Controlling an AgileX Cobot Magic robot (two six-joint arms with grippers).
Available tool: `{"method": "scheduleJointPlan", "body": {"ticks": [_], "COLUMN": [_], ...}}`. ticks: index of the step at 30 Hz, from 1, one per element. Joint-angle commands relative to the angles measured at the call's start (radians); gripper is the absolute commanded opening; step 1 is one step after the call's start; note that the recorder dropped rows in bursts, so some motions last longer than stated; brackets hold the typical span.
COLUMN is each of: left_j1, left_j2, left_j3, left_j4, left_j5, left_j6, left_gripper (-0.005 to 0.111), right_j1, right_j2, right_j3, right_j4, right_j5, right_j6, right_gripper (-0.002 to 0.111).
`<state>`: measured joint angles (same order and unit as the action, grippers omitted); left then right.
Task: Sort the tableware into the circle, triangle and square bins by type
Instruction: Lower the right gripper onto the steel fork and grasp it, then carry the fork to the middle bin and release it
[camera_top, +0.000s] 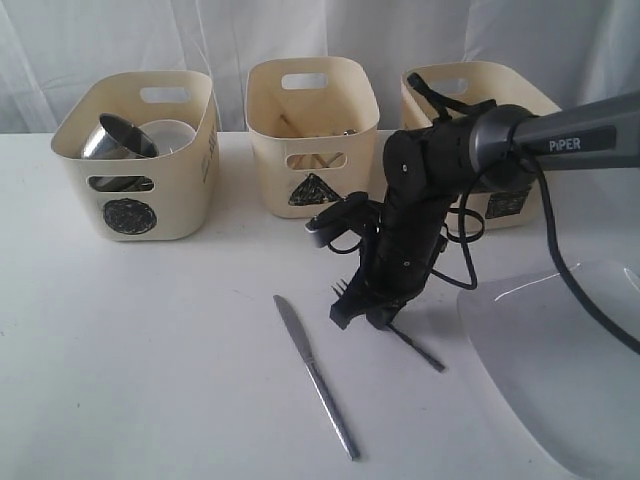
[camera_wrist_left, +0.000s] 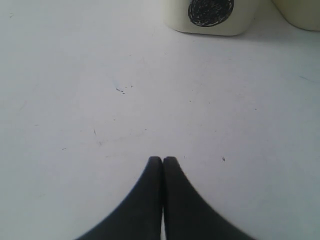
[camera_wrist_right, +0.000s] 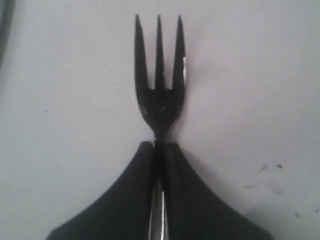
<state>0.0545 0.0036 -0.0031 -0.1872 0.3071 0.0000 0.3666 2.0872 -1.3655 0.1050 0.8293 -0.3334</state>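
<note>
My right gripper (camera_top: 362, 308) (camera_wrist_right: 160, 146) is shut on the neck of the steel fork (camera_wrist_right: 159, 90), low over the table. The fork's tines (camera_top: 344, 289) stick out to the left and its handle (camera_top: 422, 351) slants down to the right. The steel knife (camera_top: 316, 376) lies on the table just left of it. The large white plate (camera_top: 560, 380) lies at the front right. A steel mug (camera_top: 112, 140) and a white bowl (camera_top: 172, 133) sit in the circle bin (camera_top: 130, 215). My left gripper (camera_wrist_left: 162, 160) is shut on nothing above bare table, out of the exterior view.
The triangle bin (camera_top: 313, 190) stands at the back middle with wooden sticks inside, and the square bin (camera_top: 510, 205) sits behind the right arm. The circle bin's front (camera_wrist_left: 210, 15) shows ahead of the left gripper.
</note>
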Motion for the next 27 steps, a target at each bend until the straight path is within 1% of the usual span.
{"method": "scheduleJointPlan", "body": {"ticks": [1,7,11,14,17,27], "left_j1": [-0.007,-0.007,-0.007,-0.007,-0.007,-0.007], "left_j2": [-0.004,-0.004,-0.004,-0.004,-0.004,-0.004], "left_j3": [0.003,0.003,0.003,0.003,0.003,0.003], "left_j4": [-0.005,-0.005,-0.005,-0.005,-0.005,-0.005], "left_j5": [0.000,0.000,0.000,0.000,0.000,0.000], "left_j6": [0.000,0.000,0.000,0.000,0.000,0.000], "left_gripper": [0.000,0.000,0.000,0.000,0.000,0.000], "right_j1": [0.001,0.001,0.001,0.001,0.001,-0.014], "right_j2": [0.050,0.019,-0.046,-0.095,-0.130,-0.160], "right_j3": [0.041,0.014,-0.053,-0.085,-0.109,-0.221], "right_j4": [0.033,0.037,0.081,0.114,0.156,0.184], "right_j5": [0.011,0.072,0.099,0.095,0.097,0.069], "right_j6": [0.005,-0.032,-0.032,-0.035,-0.088,-0.187], "right_gripper": [0.000,0.000,0.000,0.000,0.000,0.000]}}
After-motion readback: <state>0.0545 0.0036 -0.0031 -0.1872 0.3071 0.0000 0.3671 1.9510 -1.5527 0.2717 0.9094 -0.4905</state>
